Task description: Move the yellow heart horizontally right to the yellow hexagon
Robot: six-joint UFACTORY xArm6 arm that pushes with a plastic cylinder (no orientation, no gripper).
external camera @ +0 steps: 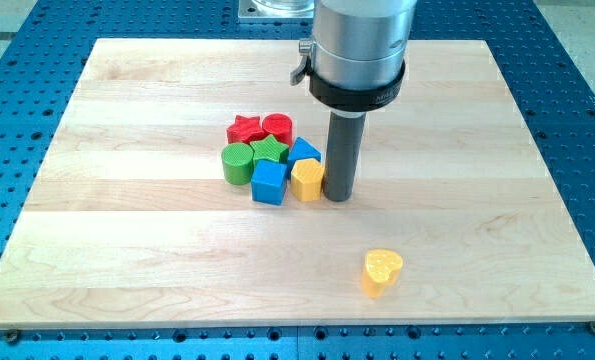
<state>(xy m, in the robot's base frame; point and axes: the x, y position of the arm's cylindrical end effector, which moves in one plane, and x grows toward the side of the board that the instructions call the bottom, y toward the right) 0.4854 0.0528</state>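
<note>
The yellow heart (382, 271) lies alone on the wooden board near the view's bottom, right of centre. The yellow hexagon (308, 179) sits at the right edge of a cluster of blocks in the board's middle. My tip (338, 196) rests on the board just right of the yellow hexagon, touching or nearly touching it. The yellow heart is well below and a little right of my tip.
The cluster also holds a blue cube (269, 183), a blue block (303, 153), a green cylinder (237, 163), a green star (268, 150), a red star (244, 129) and a red cylinder (278, 128). The wooden board (127, 250) lies on a blue perforated table.
</note>
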